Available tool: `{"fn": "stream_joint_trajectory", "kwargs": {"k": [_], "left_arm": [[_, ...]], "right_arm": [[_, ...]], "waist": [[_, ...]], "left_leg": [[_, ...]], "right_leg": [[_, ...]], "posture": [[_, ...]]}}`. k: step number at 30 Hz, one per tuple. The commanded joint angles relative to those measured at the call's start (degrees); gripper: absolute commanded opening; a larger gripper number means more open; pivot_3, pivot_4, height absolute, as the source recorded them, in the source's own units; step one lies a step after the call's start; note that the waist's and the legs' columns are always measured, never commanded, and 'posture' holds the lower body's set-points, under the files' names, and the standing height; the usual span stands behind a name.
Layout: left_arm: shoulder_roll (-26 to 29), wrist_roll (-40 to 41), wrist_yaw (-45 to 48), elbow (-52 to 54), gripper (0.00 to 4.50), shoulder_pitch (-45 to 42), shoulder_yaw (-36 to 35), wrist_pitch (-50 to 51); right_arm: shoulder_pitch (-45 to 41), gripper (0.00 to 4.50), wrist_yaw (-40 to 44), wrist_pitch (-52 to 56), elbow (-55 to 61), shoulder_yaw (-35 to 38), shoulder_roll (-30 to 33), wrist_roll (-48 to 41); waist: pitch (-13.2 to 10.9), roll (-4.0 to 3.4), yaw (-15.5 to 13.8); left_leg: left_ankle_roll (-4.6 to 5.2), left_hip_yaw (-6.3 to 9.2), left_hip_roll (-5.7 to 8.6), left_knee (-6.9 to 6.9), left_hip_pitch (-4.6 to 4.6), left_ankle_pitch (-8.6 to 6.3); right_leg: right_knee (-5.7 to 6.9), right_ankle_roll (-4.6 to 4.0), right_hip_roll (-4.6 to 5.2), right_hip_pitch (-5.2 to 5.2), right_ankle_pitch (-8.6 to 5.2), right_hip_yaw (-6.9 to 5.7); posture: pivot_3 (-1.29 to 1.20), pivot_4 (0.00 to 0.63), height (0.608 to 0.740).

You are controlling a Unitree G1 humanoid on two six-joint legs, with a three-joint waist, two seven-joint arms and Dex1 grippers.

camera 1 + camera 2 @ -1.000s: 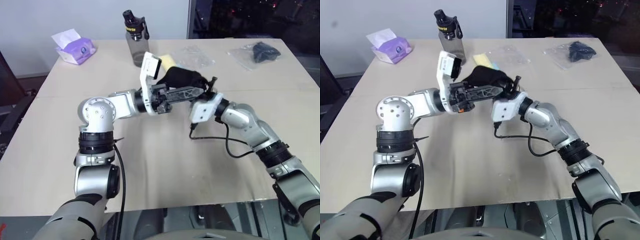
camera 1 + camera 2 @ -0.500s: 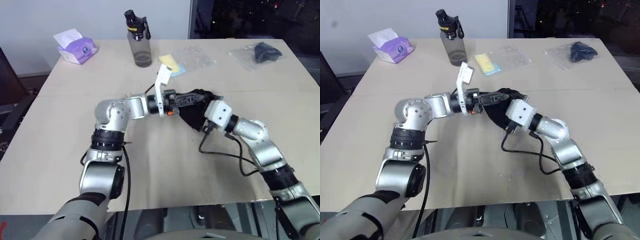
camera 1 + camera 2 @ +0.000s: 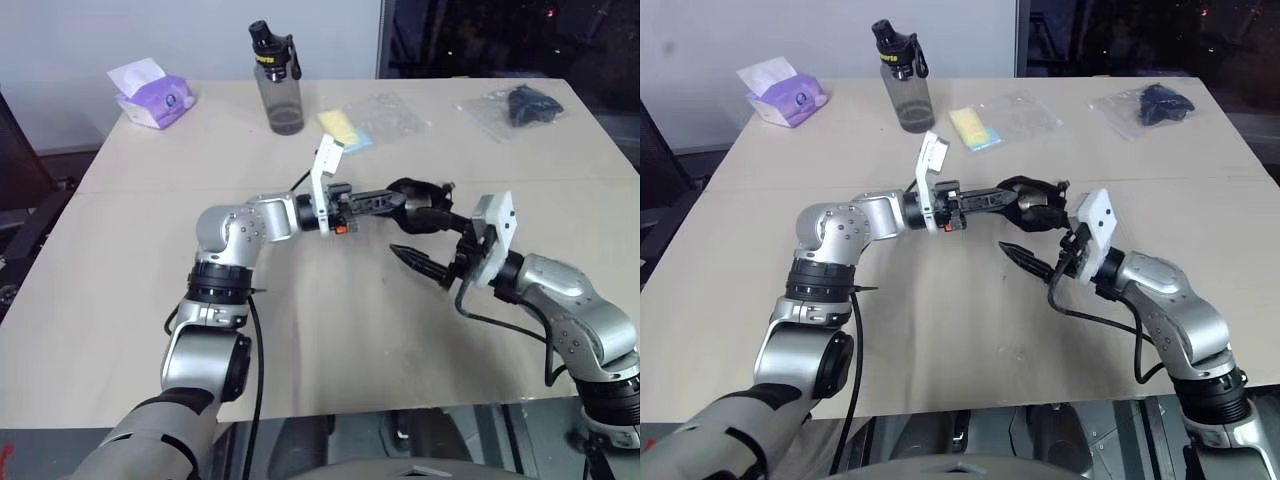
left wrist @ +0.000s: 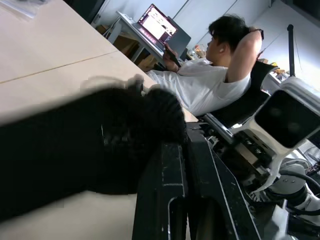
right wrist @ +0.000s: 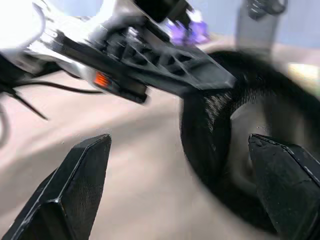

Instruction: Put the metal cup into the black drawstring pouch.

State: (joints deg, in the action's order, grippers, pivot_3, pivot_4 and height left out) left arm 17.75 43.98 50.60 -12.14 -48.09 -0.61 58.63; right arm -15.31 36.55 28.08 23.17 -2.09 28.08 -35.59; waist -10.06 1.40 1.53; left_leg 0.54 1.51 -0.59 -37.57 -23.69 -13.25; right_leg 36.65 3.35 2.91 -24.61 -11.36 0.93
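My left gripper (image 3: pixel 398 198) is shut on the rim of the black drawstring pouch (image 3: pixel 418 200) and holds it level above the middle of the table (image 3: pixel 300 330). The pouch's mouth faces my right gripper (image 3: pixel 430 240), which stands open a short way to its right, with nothing between its fingers (image 5: pixel 75 195). In the right wrist view the pouch (image 5: pixel 210 115) hangs from the left gripper's fingers (image 5: pixel 165 60), and a pale grey shape inside its mouth is the metal cup, blurred. The metal cup is partly hidden. In the left wrist view the pouch (image 4: pixel 100 145) bulges past the shut fingers (image 4: pixel 175 200).
At the table's far side stand a smoky-grey bottle (image 3: pixel 277 85), a purple tissue pack (image 3: pixel 150 92), a yellow item (image 3: pixel 340 125) beside a clear bag (image 3: pixel 395 112), and a dark bundle in plastic (image 3: pixel 515 105). A seated person (image 4: pixel 200 85) shows beyond the table.
My right gripper has opened, rolled over and drawn back to the right, away from the pouch that it was against. The left gripper has sunk a little with the pouch.
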Motion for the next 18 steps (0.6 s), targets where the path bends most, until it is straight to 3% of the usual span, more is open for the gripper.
{"fn": "stream_joint_trajectory", "kwargs": {"k": [1, 7, 11, 18], "left_arm": [[0.2, 1.1, -0.1, 2.0, 0.00, -0.5, -2.1, -0.3], [0.4, 0.6, 0.3, 1.7, 0.00, -0.3, -2.1, -0.5], [0.7, 0.4, 0.7, 1.6, 0.00, -0.3, -1.9, -0.4], [0.3, 0.7, 0.6, 2.3, 0.00, 0.1, -1.4, 0.2]], "right_arm": [[-0.2, 4.46, 1.1, -1.4, 1.2, 6.2, 1.2, -2.4], [0.5, 4.46, 4.4, -4.1, -3.2, 11.0, 6.2, 1.3], [3.7, 4.46, 9.6, -11.4, -7.0, 6.3, 12.4, 11.3], [-0.5, 4.46, 4.0, -21.5, -19.4, -2.6, 7.3, 26.4]], "waist": [[0.0, 0.00, -0.2], [0.0, 0.00, -0.8], [0.0, -0.02, -0.8], [0.0, -0.02, -0.4]], "left_leg": [[0.00, 0.00, 0.00, 0.00, -0.02, 0.00], [0.00, -0.02, 0.01, 0.00, 0.00, 0.00], [0.00, -0.04, 0.00, -0.03, -0.02, 0.00], [0.00, -0.11, -0.01, -0.04, 0.08, 0.00]], "right_leg": [[-0.02, 0.00, 0.00, 0.00, 0.00, -0.01], [-0.02, 0.00, 0.01, 0.01, 0.00, -0.01], [-0.04, 0.00, 0.00, 0.01, 0.00, 0.00], [0.05, 0.00, -0.04, 0.01, 0.00, 0.09]], "posture": [[0.00, 0.150, 0.740], [0.00, 0.150, 0.740], [0.00, 0.150, 0.740], [0.00, 0.150, 0.740]]}}
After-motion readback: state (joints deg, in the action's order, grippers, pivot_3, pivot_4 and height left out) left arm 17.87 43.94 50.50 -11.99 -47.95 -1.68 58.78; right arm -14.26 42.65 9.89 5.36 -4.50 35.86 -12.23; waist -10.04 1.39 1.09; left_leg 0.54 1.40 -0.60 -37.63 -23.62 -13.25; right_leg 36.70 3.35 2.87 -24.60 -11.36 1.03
